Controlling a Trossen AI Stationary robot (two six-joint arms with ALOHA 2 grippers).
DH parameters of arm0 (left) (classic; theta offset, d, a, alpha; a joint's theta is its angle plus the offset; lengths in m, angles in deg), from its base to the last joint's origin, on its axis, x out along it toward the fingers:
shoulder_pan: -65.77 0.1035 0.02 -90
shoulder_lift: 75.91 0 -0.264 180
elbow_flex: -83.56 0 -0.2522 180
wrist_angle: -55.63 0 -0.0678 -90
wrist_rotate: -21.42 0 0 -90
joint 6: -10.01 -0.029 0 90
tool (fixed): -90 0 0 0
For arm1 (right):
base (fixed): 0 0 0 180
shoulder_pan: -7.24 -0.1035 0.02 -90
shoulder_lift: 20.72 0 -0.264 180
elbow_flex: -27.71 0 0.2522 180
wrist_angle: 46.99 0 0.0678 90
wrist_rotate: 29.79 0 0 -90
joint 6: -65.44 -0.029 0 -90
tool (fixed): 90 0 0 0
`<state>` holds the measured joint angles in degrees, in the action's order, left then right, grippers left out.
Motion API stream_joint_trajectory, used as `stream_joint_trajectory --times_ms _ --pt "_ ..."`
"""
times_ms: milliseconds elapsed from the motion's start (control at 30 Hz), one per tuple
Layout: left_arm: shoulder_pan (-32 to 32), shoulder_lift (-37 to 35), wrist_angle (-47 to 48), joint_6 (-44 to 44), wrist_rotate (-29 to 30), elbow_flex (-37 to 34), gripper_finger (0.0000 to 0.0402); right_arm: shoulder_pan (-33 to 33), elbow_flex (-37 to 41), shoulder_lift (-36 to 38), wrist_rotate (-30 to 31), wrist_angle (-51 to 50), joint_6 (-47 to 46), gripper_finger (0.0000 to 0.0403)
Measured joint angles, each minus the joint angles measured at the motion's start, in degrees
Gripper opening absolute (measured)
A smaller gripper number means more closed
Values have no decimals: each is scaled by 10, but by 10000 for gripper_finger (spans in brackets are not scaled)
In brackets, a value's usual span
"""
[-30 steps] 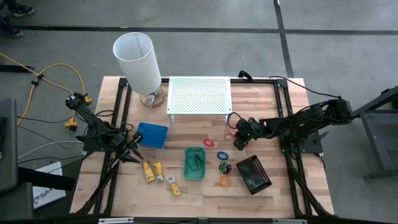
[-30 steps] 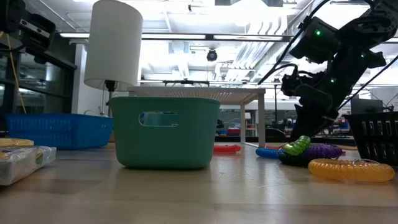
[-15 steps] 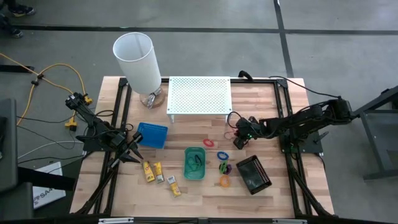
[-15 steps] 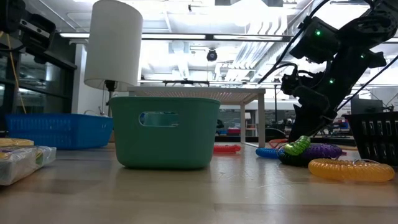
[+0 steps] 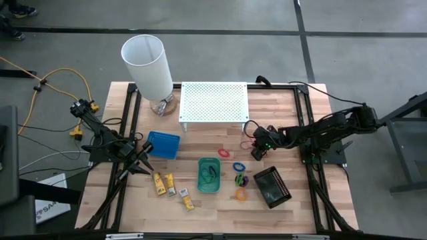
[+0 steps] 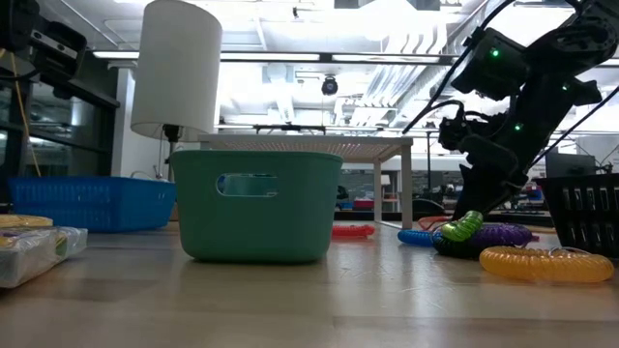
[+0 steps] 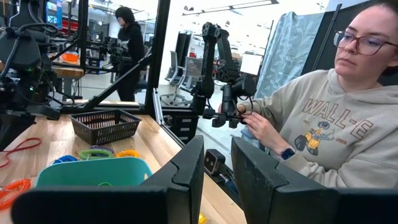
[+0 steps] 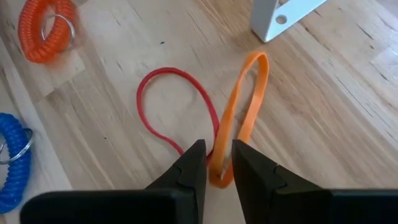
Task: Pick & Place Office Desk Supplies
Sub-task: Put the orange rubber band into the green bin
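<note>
Near the worktop's right edge we see the right gripper (image 8: 214, 163) reaching for an orange band (image 8: 241, 112); left gripper (image 7: 216, 163) idle, fingers narrow.

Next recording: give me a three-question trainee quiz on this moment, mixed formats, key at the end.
1. True or false: the right gripper pinches the orange band.
2. Which lies under that band: A) red band B) blue coil C) orange coil?
3. Fill in: the left gripper waits beside the ___ tray.

Key: 1 false; 2 A; 3 blue.
</note>
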<state>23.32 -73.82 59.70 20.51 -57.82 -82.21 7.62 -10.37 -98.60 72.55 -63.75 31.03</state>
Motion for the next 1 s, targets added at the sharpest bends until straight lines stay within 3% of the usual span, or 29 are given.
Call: stream_joint_trajectory --times_ms 1000 --pt "0 0 0 0 0 0 79 0 0 48 -10 -41 -3 68"
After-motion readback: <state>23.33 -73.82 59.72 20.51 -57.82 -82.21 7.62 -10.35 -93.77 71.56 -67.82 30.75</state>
